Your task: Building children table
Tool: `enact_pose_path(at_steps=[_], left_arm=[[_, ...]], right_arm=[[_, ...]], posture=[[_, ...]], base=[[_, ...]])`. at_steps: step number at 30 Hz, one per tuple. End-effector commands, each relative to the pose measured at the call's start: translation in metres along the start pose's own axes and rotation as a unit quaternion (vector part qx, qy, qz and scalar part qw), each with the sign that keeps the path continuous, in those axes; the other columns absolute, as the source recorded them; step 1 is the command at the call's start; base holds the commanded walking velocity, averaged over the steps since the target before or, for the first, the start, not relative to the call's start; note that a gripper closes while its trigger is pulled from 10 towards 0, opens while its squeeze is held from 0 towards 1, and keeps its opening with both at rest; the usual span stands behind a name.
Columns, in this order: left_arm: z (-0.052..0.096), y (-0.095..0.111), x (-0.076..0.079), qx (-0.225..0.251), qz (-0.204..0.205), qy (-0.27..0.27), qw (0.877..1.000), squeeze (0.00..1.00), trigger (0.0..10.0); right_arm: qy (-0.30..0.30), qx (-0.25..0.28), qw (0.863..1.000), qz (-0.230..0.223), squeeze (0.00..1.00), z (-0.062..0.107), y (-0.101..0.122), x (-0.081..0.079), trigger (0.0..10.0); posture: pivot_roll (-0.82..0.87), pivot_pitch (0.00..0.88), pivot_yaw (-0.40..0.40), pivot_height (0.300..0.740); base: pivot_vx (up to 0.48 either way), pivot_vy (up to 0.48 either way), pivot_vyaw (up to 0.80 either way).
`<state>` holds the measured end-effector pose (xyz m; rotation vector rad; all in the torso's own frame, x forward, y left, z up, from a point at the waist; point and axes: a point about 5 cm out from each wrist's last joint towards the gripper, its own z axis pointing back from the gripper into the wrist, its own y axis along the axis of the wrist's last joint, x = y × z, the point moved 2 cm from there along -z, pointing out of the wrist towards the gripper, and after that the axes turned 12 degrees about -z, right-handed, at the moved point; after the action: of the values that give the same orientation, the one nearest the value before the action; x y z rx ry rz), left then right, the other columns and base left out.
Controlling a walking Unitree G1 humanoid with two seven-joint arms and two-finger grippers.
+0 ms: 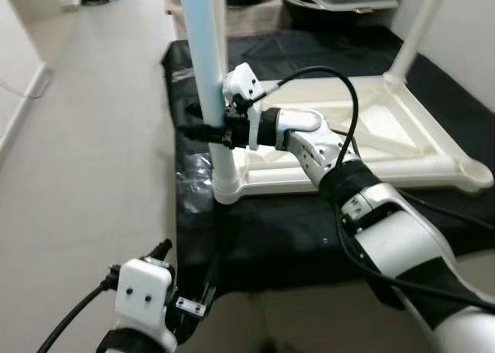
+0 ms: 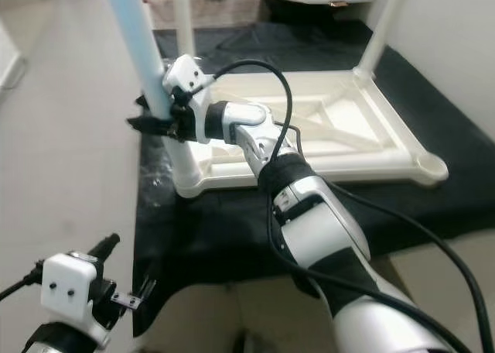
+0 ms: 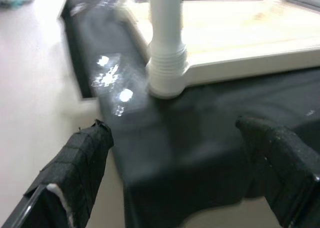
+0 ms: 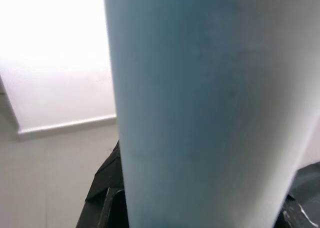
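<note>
A white children's table top (image 1: 348, 181) lies upside down on a black cloth (image 1: 271, 237). A pale blue leg (image 1: 205, 51) stands upright in the white threaded socket (image 3: 167, 78) at its near left corner. My right gripper (image 1: 203, 130) reaches in from the right and is shut on this leg (image 4: 200, 108) a little above the socket. My left gripper (image 3: 180, 163) hovers low in front of the cloth's near edge, open, its fingers (image 3: 80, 163) spread wide with nothing between them, pointing toward that same corner.
Another white leg (image 1: 418, 28) rises from the far right corner, and one more (image 2: 182, 16) stands at the back left. Pale tiled floor (image 1: 85, 159) stretches to the left of the cloth. A white wall (image 1: 472, 28) runs along the right.
</note>
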<state>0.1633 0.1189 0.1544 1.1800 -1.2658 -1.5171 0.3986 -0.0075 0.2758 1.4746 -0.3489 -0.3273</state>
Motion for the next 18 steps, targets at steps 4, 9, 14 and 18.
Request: enact_pose_path(at_steps=[4,9,14,18], left_arm=[[-0.001,0.000,-0.001,0.003,-0.005,-0.001,1.000,0.00,10.0],[-0.001,0.000,-0.005,0.003,-0.011,0.004,1.000,0.00,10.0],[-0.001,0.000,-0.007,0.004,-0.015,0.007,1.000,0.00,10.0],[-0.001,0.000,-0.008,0.005,-0.018,0.007,1.000,0.00,10.0]], right_arm=[[-0.127,-0.034,0.987,-0.087,0.00,0.002,-0.041,0.017,10.0],[-0.268,-0.003,0.954,-0.132,0.00,0.009,-0.050,0.035,10.0],[-0.334,0.017,0.930,-0.150,0.00,0.014,-0.051,0.042,10.0],[-0.396,0.032,0.902,-0.167,0.00,0.011,-0.056,0.040,10.0]], posture=[[0.06,0.218,-0.045,0.740],[0.06,0.211,-0.045,0.740],[0.06,0.211,-0.045,0.740],[0.06,0.206,-0.043,0.740]], base=[[0.000,0.000,0.00],[0.000,0.000,0.00],[0.000,0.000,0.00],[0.000,0.000,0.00]])
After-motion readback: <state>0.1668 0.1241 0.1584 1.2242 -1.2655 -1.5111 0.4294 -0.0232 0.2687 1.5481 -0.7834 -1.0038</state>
